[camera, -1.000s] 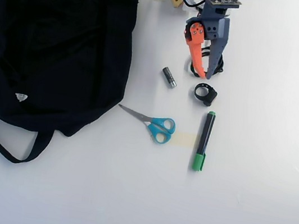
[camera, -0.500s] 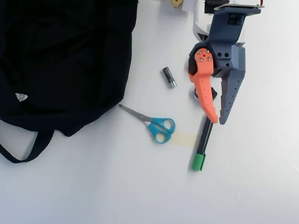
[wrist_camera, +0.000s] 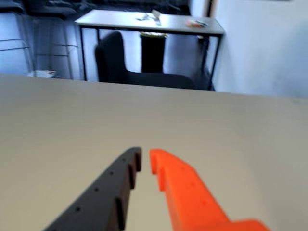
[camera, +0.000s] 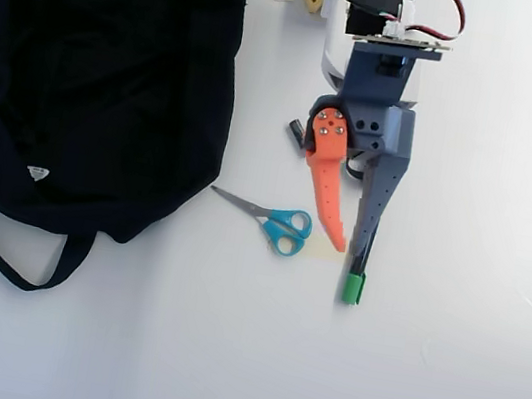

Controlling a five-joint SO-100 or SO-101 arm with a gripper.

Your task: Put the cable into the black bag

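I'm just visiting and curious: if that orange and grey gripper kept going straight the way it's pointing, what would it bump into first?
Probably nothing on this table. In the overhead view the gripper points down the picture, the green-capped marker just beside its line. The wrist view shows bare table ahead, with a chair and another table beyond, though the gripper's height is unclear.

From my overhead view, the coiled black cable doesn't show anywhere; the grey-and-orange claw (camera: 345,258) and its arm cover the spot behind its fingers. The green-capped black marker (camera: 354,284) shows only its cap end, the rest under the grey finger. A small dark cylinder (camera: 295,130) peeks out beside the orange finger's base, mostly covered. The big soft black fabric bag (camera: 92,81), well left of the claw, is cropped by the top and left edges. My wrist view is blurred; the fingers' bases run off its bottom edge.
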